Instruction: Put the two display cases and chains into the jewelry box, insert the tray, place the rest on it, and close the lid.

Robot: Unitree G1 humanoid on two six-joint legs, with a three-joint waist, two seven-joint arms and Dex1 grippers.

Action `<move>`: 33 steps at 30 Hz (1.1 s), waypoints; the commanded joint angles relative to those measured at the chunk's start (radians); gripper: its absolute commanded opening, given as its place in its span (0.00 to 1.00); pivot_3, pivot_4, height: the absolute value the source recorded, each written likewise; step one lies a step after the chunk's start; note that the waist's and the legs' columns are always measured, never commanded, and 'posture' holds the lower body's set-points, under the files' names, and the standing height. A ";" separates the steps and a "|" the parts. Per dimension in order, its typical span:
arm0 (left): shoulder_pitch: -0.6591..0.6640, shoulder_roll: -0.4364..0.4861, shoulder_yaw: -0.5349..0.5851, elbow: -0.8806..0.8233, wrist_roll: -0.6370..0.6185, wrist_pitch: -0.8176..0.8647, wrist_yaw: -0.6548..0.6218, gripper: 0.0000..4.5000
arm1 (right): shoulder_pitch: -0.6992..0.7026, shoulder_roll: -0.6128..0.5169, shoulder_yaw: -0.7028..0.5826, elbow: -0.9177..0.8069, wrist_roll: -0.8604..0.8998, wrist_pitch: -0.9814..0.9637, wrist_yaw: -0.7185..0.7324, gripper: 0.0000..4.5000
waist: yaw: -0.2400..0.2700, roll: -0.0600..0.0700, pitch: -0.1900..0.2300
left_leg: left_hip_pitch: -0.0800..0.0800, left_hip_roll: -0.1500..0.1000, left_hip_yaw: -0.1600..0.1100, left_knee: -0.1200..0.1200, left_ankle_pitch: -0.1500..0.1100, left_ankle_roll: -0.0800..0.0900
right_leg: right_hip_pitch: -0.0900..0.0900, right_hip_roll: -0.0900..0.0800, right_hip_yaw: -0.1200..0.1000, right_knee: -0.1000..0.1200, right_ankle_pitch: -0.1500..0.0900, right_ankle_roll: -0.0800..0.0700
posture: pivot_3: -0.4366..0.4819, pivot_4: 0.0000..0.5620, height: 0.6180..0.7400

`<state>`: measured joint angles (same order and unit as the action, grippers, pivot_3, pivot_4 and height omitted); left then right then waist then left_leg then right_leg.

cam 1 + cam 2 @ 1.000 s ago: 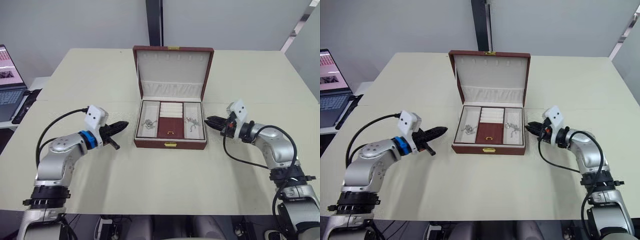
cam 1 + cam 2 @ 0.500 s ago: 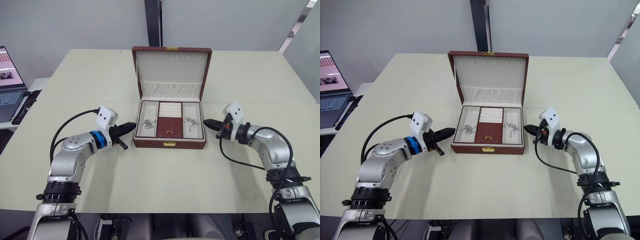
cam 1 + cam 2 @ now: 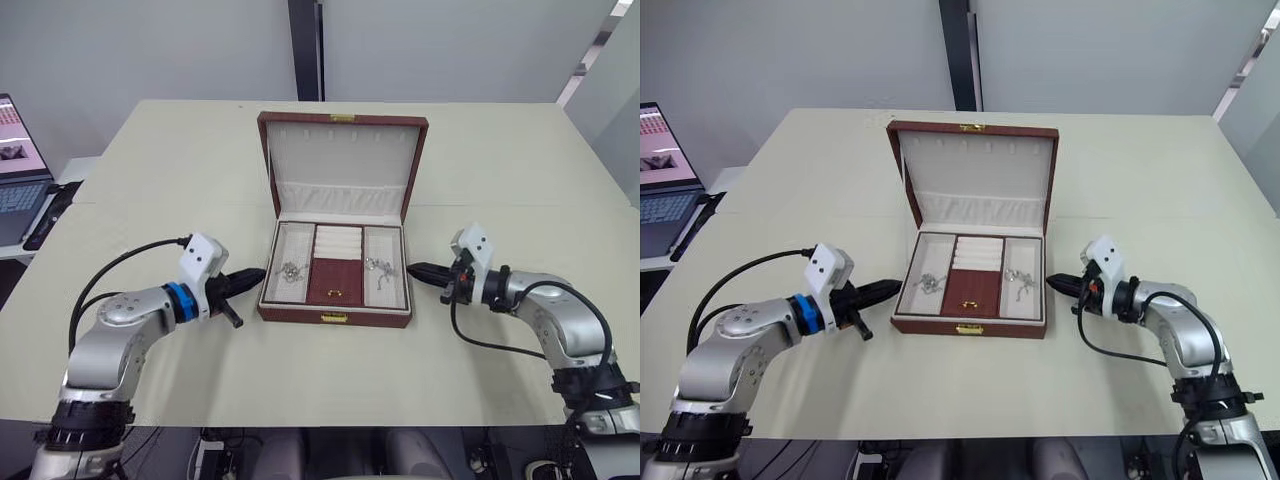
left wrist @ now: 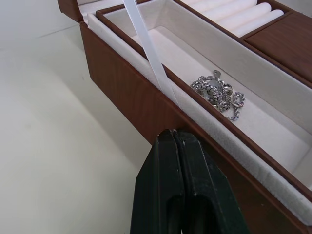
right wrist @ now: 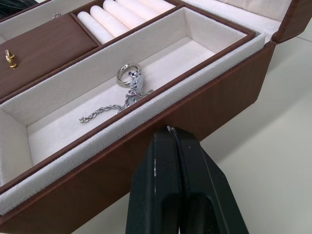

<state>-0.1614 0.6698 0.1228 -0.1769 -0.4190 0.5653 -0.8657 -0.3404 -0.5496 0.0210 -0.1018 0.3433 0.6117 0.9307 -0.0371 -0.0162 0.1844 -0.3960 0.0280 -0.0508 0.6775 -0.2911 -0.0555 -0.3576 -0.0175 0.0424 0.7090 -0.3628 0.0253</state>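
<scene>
The jewelry box (image 3: 334,315) stands in the middle of the table with its lid (image 3: 343,150) upright and open. The tray (image 3: 334,280) sits inside it. A tangle of silver jewelry (image 4: 219,92) lies in the tray's left section. A silver ring on a short twisted chain (image 5: 129,80) lies in its right section. My left gripper (image 3: 255,274) is shut, its tip against the box's left wall. My right gripper (image 3: 413,269) is shut too, tip at the right wall. The display cases are out of view.
An open laptop (image 3: 15,170) sits on a side surface at the far left. A white ribbon stay (image 4: 148,44) runs from the lid down to the box's left side. The table's front edge (image 3: 330,420) is well below the box.
Both shut grippers came in against the box's sides. The box then slid toward me across the table between them.
</scene>
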 commanded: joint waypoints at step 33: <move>0.303 -0.014 0.166 -0.268 -0.160 0.004 0.009 0.00 | 0.181 -0.034 -0.002 -0.278 0.147 0.110 0.013 0.00 | 0.001 0.000 0.000 | 0.004 0.000 -0.001 -0.001 0.000 0.000 | 0.005 0.000 0.000 -0.003 0.000 0.000 | 0.48 0.27 1.00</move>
<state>0.1655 0.6699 0.2815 -0.4056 -0.5361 0.6163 -0.8544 -0.1560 -0.5920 -0.0017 -0.3450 0.4470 0.7473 0.9144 -0.0366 -0.0164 0.1845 -0.3923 0.0280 -0.0517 0.6763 -0.2912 -0.0553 -0.3530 -0.0173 0.0420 0.7062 -0.3629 0.0254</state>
